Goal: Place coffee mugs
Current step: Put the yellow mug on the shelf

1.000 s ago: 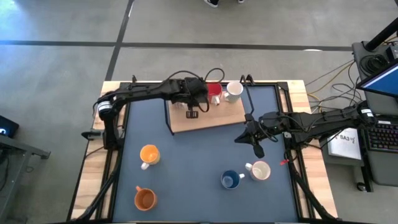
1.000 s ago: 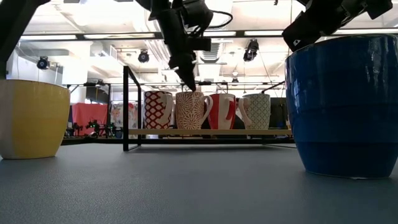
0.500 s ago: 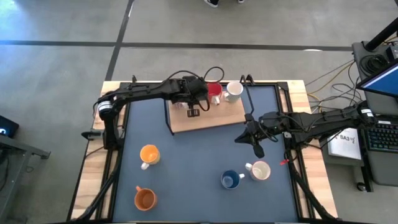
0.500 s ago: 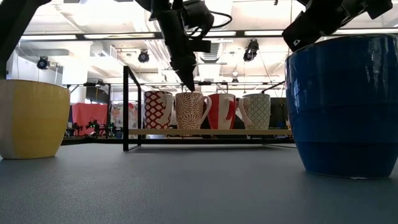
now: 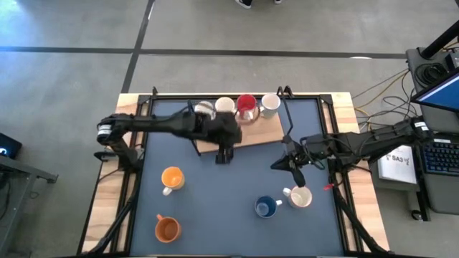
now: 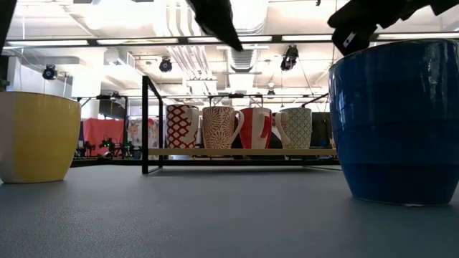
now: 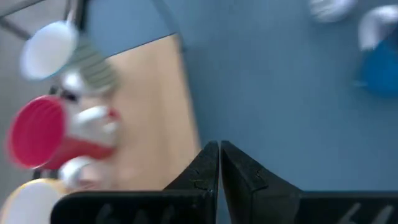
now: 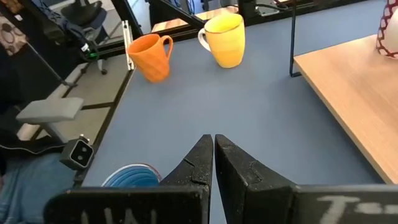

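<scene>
Four mugs stand upright in a row on the far part of a wooden board point(image 5: 247, 132): a patterned one point(image 5: 204, 108), a cream one point(image 5: 224, 105), a red one point(image 5: 246, 105) and a white one point(image 5: 270, 104). The low view shows the same row, from the red-patterned mug point(image 6: 183, 127) to the pale one point(image 6: 294, 127). A yellow-orange mug point(image 5: 172, 178), an orange mug point(image 5: 167, 229), a blue mug point(image 5: 267, 208) and a white mug point(image 5: 299, 196) sit on the blue table. My left gripper point(image 5: 222, 155) hangs shut at the board's near edge. My right gripper point(image 5: 297, 173) is shut just beyond the white mug.
A black frame post point(image 6: 145, 125) stands at the board's left end. Cables, a laptop and a keyboard point(image 5: 439, 156) lie past the table's right edge. Bare blue table surface point(image 5: 222, 193) lies between the two pairs of loose mugs.
My left gripper has risen from the rim of the second mug in the row and drawn back toward the near edge, now past the board's near edge. That mug stays upright on the board. My right gripper has shifted slightly toward the near edge, closer to the white mug.
</scene>
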